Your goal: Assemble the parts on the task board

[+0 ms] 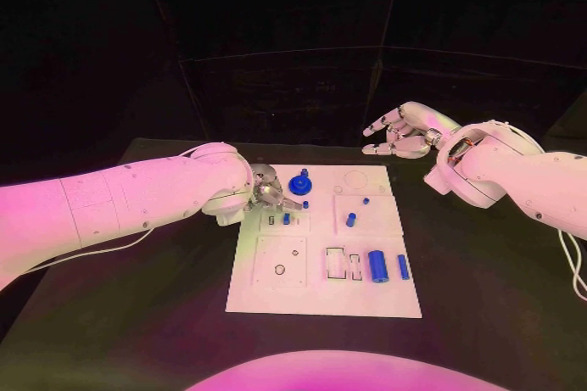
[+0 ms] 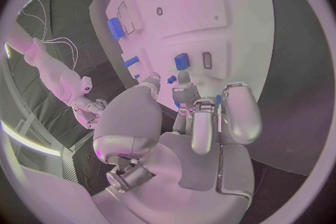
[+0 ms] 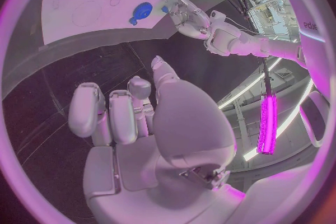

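Observation:
The white task board (image 1: 324,276) lies in the middle of the black table. My left hand (image 1: 271,192) hovers over its far left part, fingers bent down toward a small blue block (image 1: 287,218) beside a slot. In the left wrist view the fingertips (image 2: 183,79) are still well above that block (image 2: 182,61), with nothing seen between them. A blue gear (image 1: 301,186) stands right beside the hand. My right hand (image 1: 404,130) is raised off the board's far right corner, fingers loosely apart and holding nothing.
Small blue pegs (image 1: 351,220) stand mid-board. A thick blue cylinder (image 1: 378,265) and a thin one (image 1: 403,266) lie near the board's right edge, next to rectangular slots (image 1: 335,262). Bare black table surrounds the board.

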You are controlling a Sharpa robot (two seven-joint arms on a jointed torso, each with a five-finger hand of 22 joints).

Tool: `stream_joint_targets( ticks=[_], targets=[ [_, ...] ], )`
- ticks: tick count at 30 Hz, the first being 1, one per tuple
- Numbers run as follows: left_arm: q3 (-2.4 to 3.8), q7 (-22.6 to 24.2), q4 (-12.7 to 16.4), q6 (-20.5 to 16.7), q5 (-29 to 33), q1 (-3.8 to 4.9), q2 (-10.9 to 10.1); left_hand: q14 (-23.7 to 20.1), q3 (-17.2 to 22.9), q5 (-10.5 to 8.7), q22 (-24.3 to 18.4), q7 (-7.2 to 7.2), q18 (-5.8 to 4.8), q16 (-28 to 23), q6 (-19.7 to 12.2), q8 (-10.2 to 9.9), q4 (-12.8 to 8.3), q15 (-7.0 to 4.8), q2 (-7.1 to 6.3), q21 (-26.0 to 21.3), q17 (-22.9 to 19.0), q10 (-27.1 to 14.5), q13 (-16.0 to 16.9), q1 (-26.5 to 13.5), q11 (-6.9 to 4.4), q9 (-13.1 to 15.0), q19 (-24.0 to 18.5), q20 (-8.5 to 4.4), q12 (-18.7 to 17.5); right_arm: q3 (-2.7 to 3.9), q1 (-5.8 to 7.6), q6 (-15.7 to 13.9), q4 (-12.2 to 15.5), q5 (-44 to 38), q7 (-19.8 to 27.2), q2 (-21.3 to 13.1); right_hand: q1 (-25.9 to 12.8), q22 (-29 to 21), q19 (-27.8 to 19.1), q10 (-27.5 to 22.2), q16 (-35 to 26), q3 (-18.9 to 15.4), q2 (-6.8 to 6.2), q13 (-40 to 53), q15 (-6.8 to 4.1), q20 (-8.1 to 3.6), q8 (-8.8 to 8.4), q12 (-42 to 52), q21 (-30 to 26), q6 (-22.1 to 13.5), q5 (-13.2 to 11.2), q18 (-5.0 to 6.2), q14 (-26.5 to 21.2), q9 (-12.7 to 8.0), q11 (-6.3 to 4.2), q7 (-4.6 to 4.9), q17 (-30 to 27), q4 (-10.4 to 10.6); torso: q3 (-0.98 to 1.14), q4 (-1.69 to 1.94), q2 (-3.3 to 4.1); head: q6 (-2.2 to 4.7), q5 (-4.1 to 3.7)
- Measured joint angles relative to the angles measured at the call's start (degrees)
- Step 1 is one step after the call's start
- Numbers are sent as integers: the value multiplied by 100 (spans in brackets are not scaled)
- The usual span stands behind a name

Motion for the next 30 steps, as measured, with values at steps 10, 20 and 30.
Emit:
stream_joint_targets(
  ticks=[10,20,30],
  targets=[
    [376,57,97,207,114,267,-159,27,-258,0,-330,282,1,0,-611,-599,-97,120,194,-242,0,-251,-339,592,187,-374,-110,72,-129,0,0,-9,-11,0,-1,4,0,0,0,0,0,0,0,1,0,0,0,22,0,0,0,0,0,0,0,0,0,0,1,7,0,19,11],
    [426,57,-1205,789,206,468,351,21,-507,0,-373,380,1,0,-685,-956,-62,228,349,-294,0,-268,-339,747,288,-699,-131,158,-115,0,0,-15,-21,0,-4,35,0,1,0,0,1,-12,0,5,0,0,0,22,0,0,0,0,0,0,0,0,0,12,4,-2,4,66,63],
    [393,107,-2198,1251,72,428,824,21,-762,0,-373,365,2,0,-448,-956,98,228,356,-294,0,-267,-355,741,288,-773,-111,178,-115,0,0,-16,-35,0,-4,57,0,1,0,0,1,-27,0,4,0,0,0,22,0,0,32,0,0,0,0,0,6,27,-1,-9,14,55,63]
  ],
)
